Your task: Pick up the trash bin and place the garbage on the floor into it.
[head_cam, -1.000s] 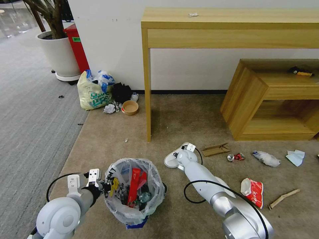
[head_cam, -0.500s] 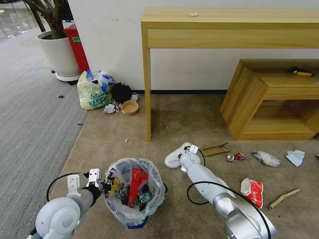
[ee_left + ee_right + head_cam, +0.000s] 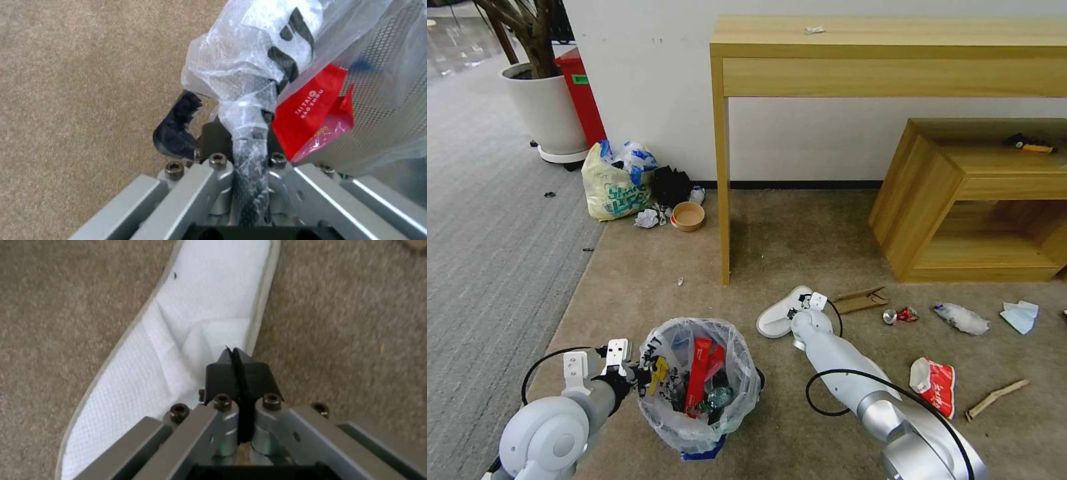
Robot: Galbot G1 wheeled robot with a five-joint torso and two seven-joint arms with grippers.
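Left gripper (image 3: pixel 639 373) clamped on the bag-lined rim of the small round dark trash bin (image 3: pixel 700 387), on the tan carpet's left part.
Right gripper (image 3: pixel 235 355), fingers pressed together, hangs over the flat white slipper (image 3: pixel 178 350) beside the bin.

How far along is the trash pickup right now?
Done: red wrappers sit in the trash bin, gripped by the left gripper. Now: right gripper, jaws closed, at the white slipper. Left: cardboard, crushed can, red packet, stick.

Tan carpet (image 3: pixel 800 233) bears a slipper (image 3: pixel 777 319), red wrapper (image 3: pixel 935 383), stick (image 3: pixel 995 399)
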